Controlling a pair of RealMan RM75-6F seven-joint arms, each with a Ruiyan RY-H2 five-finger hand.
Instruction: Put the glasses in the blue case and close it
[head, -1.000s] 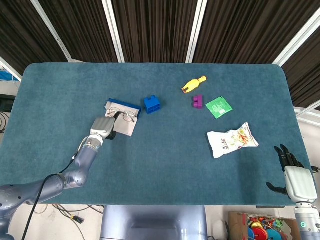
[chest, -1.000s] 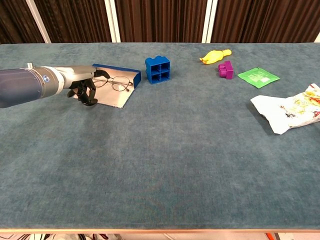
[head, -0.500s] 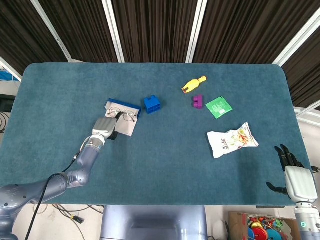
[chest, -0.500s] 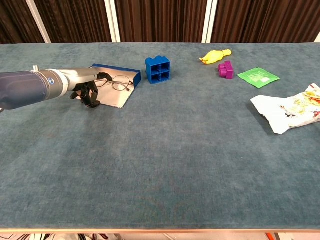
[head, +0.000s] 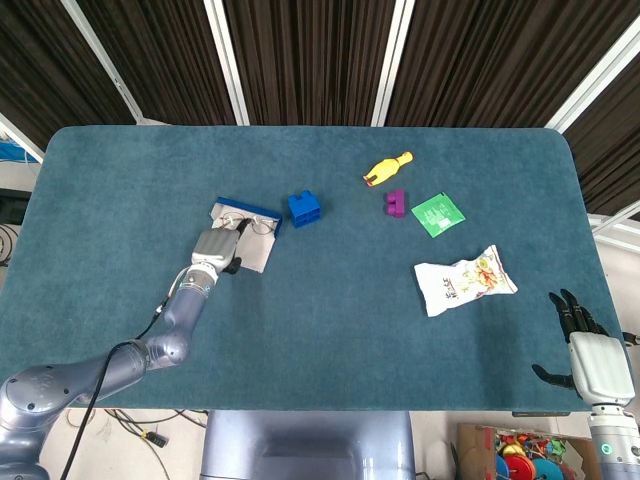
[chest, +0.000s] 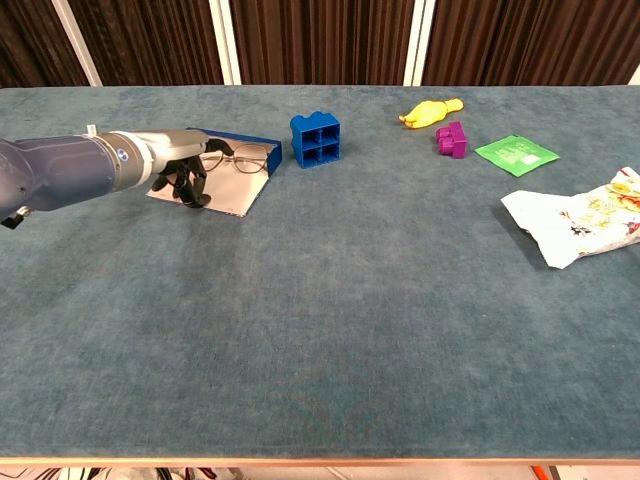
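Our left hand (chest: 183, 172) sits over the near-left part of the open blue case (chest: 215, 172), fingers curled down toward its pale lining; we cannot tell whether it grips anything. The glasses (chest: 238, 157) lie inside the case, against its raised blue far wall, just beside the fingertips. Our right hand (head: 592, 352) hangs off the surface's (head: 330, 330) near right corner, fingers spread and holding nothing. We judge the placing step nearly finished, with closing not yet done. Next we would need to free the fingers, check the glasses sit flat, then fold the lid over without catching the frame.
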